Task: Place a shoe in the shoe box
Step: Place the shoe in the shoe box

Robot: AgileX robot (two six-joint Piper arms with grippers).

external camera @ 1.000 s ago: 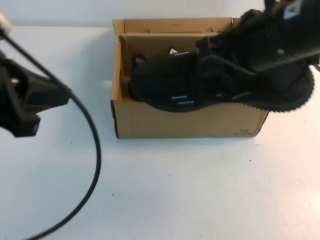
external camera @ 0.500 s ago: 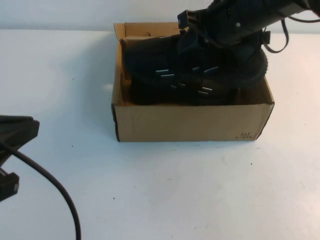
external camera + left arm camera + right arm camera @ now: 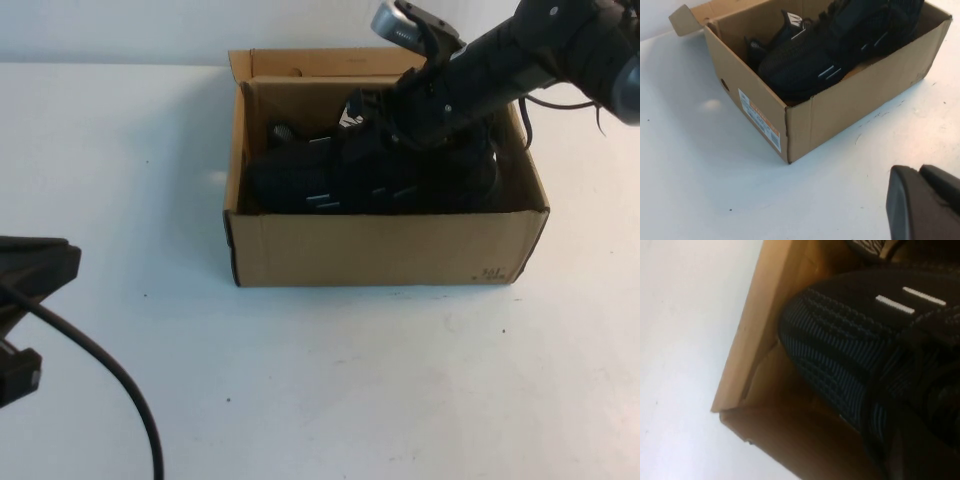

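Note:
The brown cardboard shoe box (image 3: 380,250) stands at the middle back of the table. A black mesh shoe (image 3: 310,185) with white dash marks lies inside it along the near wall. It also shows in the left wrist view (image 3: 805,65) and fills the right wrist view (image 3: 840,340). My right gripper (image 3: 385,115) reaches down into the box and is shut on the shoe at its collar. A look-alike shoe (image 3: 790,25) with a white tongue tag lies behind it. My left gripper (image 3: 922,200) is shut and empty, high at the near left (image 3: 30,270).
A black cable (image 3: 110,380) runs from the left arm across the table's near left corner. The box's short flaps (image 3: 240,65) stand open. White table (image 3: 350,380) spreads in front of the box.
My right gripper has carried the shoe from over the box's near wall back and down into the box. The left arm has drawn back toward the near left.

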